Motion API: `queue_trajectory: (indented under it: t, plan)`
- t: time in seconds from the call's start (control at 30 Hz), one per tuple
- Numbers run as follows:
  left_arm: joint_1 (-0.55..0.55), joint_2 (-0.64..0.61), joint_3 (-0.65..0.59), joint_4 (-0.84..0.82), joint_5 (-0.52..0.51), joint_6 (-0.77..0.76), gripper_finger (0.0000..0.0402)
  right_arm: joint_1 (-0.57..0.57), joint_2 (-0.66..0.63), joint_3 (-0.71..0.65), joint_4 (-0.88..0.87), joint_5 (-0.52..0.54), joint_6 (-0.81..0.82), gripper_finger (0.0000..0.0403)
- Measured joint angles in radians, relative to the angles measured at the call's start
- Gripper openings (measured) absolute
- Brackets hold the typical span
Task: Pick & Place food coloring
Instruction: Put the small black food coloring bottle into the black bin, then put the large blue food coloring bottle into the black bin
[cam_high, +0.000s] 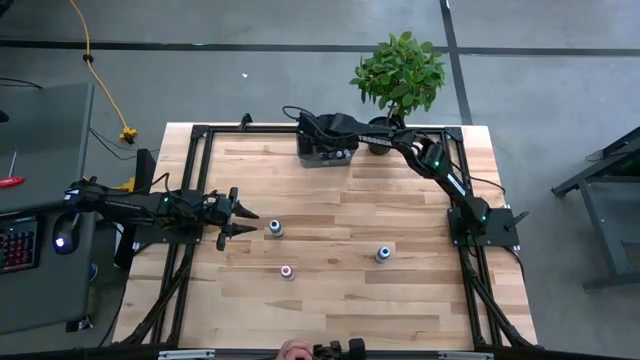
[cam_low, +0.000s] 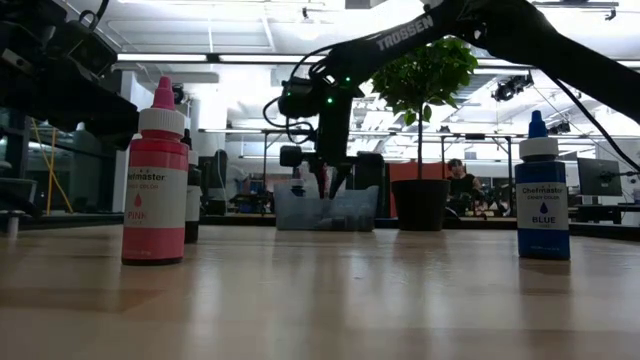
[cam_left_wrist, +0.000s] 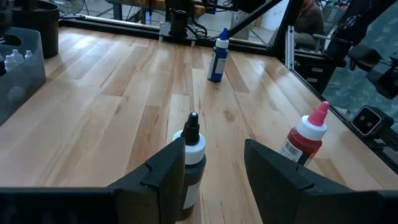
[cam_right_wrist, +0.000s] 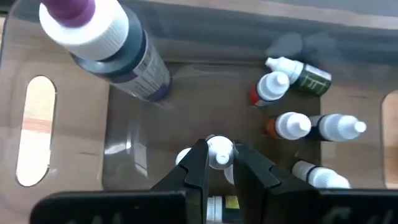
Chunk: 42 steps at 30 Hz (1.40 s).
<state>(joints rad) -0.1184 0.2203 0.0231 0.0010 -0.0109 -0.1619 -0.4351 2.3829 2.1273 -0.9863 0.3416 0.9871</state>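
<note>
- Closest to the low camera, the pink-capped bottle (cam_low: 155, 180) stands upright on the desk (cam_high: 340, 300), a plank top of pale wood with visible grain inside a black metal frame.
- Grey rectangular tray (cam_high: 322, 152) sits at the far edge beside a potted green plant (cam_high: 400, 75); it holds more food coloring: a larger purple-capped bottle (cam_right_wrist: 106, 46) lying tilted and several tiny white-topped bottles (cam_right_wrist: 292, 124).
- Right gripper (cam_right_wrist: 217, 163) reaches down into the tray, its dark fingers closed around a small white-capped bottle (cam_right_wrist: 219, 151).
- Left gripper (cam_left_wrist: 214, 171) hovers low over the desk, fingers spread apart, with a black-tipped bottle (cam_left_wrist: 193, 162) standing just ahead of them.
- Blue bottle (cam_low: 541, 190) stands upright, well apart.
</note>
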Motion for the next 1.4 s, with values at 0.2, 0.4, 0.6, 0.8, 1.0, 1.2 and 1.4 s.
queue_trajectory:
  t: [0.2, 0.4, 0.6, 0.8, 1.0, 1.2, 1.4]
  plan:
    - [0.000, 0.000, 0.000, 0.000, 0.000, 0.000, 0.0163, -0.006, -0.001, 0.001, -0.016, 0.036, 0.023, 0.0043]
    - [0.000, 0.000, 0.000, 0.000, 0.000, 0.000, 0.0163, -0.023, -0.001, -0.007, -0.018, 0.032, 0.022, 0.0043]
    - [0.000, 0.000, 0.000, 0.000, 0.000, 0.000, 0.0163, -0.031, -0.001, -0.077, 0.043, -0.016, 0.035, 0.0043]
    - [0.000, 0.000, 0.000, 0.000, 0.000, 0.000, 0.0163, -0.030, -0.004, -0.095, 0.070, -0.016, 0.035, 0.0048]
    - [0.000, 0.000, 0.000, 0.000, 0.000, 0.000, 0.0163, -0.030, -0.004, -0.095, 0.071, -0.017, 0.004, 0.0049]
    - [0.000, 0.000, 0.000, 0.000, 0.000, 0.000, 0.0163, -0.031, -0.006, -0.097, 0.070, -0.029, -0.024, 0.0088]
    - [0.000, 0.000, 0.000, 0.000, 0.000, 0.000, 0.0163, -0.029, -0.037, -0.097, 0.058, 0.027, -0.031, 0.0126]
